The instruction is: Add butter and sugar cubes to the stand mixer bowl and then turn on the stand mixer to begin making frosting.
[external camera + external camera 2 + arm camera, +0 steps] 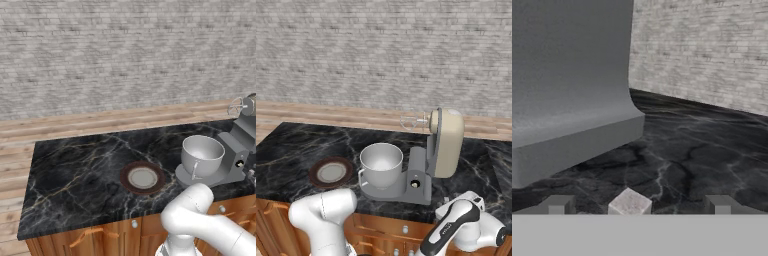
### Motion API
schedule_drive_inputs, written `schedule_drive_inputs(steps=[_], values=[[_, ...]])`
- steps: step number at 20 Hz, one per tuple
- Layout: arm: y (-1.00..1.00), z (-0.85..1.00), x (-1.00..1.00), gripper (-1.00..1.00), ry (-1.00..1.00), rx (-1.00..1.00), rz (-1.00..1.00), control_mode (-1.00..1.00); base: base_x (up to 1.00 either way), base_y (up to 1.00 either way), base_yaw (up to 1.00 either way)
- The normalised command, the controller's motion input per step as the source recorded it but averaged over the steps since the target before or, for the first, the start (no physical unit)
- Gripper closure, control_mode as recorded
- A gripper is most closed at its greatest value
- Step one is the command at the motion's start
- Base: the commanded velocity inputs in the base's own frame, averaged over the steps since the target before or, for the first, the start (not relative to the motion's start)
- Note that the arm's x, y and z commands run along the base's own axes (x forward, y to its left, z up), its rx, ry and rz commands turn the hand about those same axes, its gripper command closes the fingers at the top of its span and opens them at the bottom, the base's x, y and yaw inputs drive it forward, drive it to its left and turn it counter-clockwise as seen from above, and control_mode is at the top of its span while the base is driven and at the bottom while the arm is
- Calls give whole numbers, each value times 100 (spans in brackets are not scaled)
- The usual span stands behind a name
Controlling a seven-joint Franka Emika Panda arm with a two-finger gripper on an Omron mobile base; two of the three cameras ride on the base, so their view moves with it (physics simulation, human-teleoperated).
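Stand mixer bowl [202, 156] on stand mixer [239, 150] base; plate [142, 177] left, seemingly empty

The stand mixer [240, 145] runs off the left base view at three o'clock, taking most of its cream head with it. At five o'clock the arm's elbow covers the counter's [75, 175] front edge and the near corner of the mixer's base. In the right base view, white arm links at seven and five o'clock hide the cabinet fronts [386, 230]. Down in the hand view, the mixer's grey body is cut off at twelve and nine o'clock. A small pale cube [629, 203] sits between the finger tips [559, 205], its lower part lost; touching or apart, I cannot tell.
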Motion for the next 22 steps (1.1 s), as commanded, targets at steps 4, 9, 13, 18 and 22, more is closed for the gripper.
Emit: schedule_drive_inputs(steps=[4,9,13,18,22], values=[[0,-30,0,100,0,0,0,-100,0,0,0],[0,-28,0,100,-1,0,0,-100,0,0,0],[0,-29,0,100,-2,0,0,-100,0,0,0],[0,-19,0,100,-4,0,0,-100,0,0,0],[0,-1,-14,100,-6,0,0,-100,0,0,0]])
